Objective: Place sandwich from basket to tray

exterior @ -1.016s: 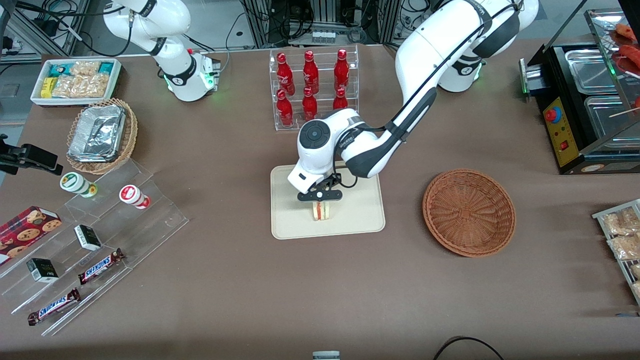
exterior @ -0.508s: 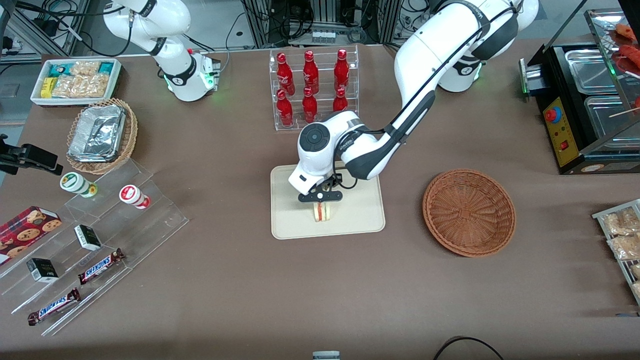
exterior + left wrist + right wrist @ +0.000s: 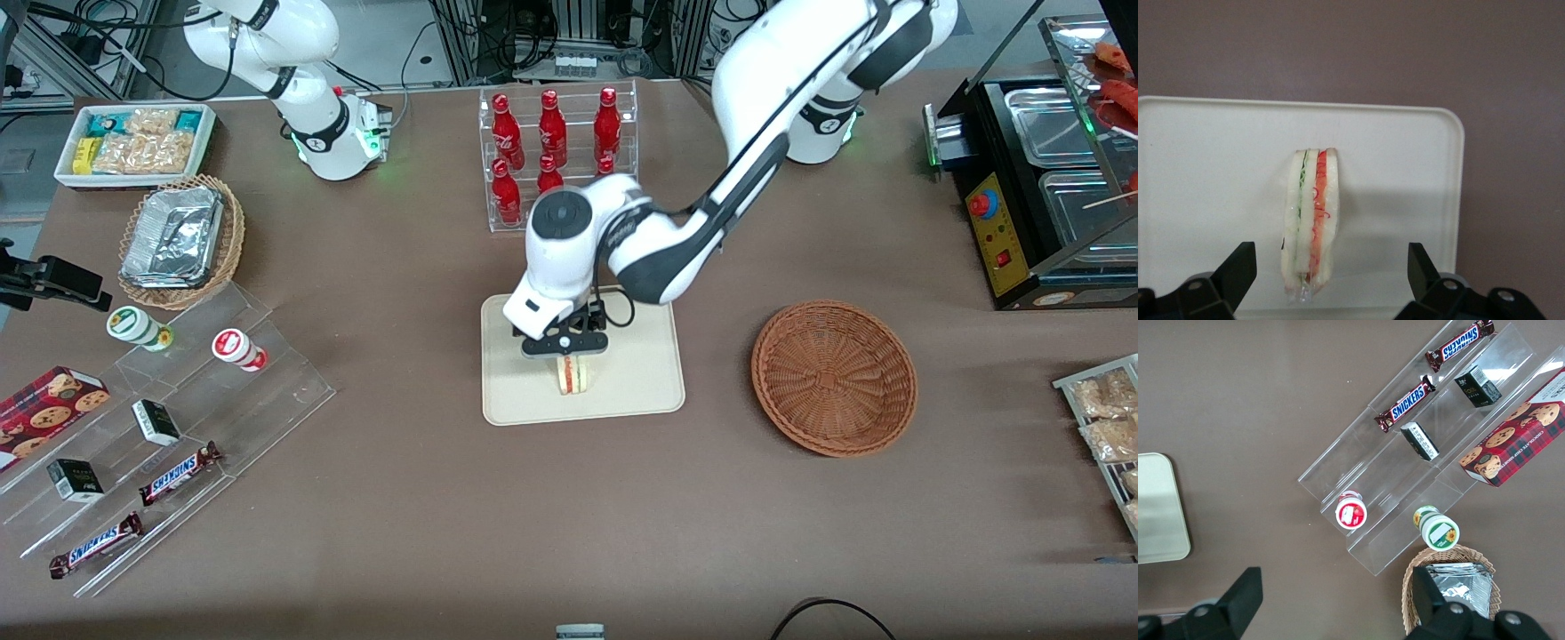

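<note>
Front view: sandwich [image 3: 573, 375] sits on the tray [image 3: 640, 391], standing on edge, layered face toward the front camera, stripes running vertical. It is in the tray's middle, reaching into both the nearer and farther halves. Gripper [image 3: 565, 348] hangs directly above it, hiding the sandwich's farther end. Basket [image 3: 834, 377] sits on the table well apart from the tray, toward the working arm's end. Bottle rack [image 3: 556, 151] with red bottles stands farther from the camera than the tray.

Left wrist view: sandwich [image 3: 1311, 223] stands upright on the tray [image 3: 1205, 173], thin wedge seen from above, long axis running straight away from the gripper [image 3: 1331, 277]. Green layer on one flank, red-orange on the other, white bread between and outside. Fingers [image 3: 1238, 267] are spread wide, one on each side of the sandwich, clear gaps to both, no contact.

Right wrist view: only a corner of the tray [image 3: 1158, 510] shows; sandwich not visible. Acrylic step shelf [image 3: 1418, 460] holds chocolate bars and small boxes.
</note>
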Robot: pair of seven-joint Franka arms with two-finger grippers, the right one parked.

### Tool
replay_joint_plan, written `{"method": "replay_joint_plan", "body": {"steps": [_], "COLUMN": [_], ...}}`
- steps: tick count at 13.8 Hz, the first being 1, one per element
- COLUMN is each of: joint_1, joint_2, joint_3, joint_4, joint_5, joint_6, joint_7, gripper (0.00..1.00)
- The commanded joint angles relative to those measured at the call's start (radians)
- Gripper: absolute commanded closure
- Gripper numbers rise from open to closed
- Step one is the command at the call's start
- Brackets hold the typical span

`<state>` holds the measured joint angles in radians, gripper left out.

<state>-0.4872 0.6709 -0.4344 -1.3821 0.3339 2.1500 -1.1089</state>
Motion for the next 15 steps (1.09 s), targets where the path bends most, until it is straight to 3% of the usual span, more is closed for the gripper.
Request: {"method": "replay_joint_plan", "body": {"steps": [1, 7, 13, 15], "joint_1": [0.057, 0.246, 0.475, 0.489], "joint_2": [-0.173, -0.424, -0.566, -0.612], "joint_3": [0.006, 0.005, 0.009, 0.122], "joint_4": [-0.032, -0.038, -0.038, -0.038], "joint_5": [-0.044, -0.059, -0.212, -0.268], "joint_6": [-0.053, -0.373, -0.611, -0.685], "joint_7": [-0.040, 0.012, 0.461, 0.642], "gripper": [0.00, 0.00, 0.00, 0.00]}}
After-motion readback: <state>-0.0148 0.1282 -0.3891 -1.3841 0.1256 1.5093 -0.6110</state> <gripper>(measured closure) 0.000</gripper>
